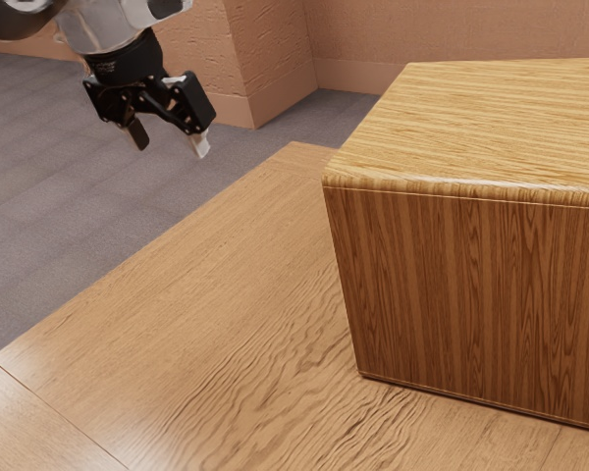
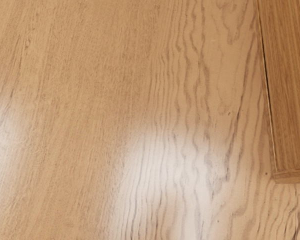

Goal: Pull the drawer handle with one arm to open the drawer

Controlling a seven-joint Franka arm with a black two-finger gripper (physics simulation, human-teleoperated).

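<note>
Wood table (image 1: 226, 343) w/ drawer cabinet (image 1: 471, 285) well to exterior view's right of spread-apart tool (image 1: 169, 140)

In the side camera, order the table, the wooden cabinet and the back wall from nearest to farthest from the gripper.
1. The table, below the open gripper.
2. The wooden cabinet, toward the exterior view's right; too close to call against the table.
3. The back wall, behind the wooden cabinet, plainly farthest.
</note>
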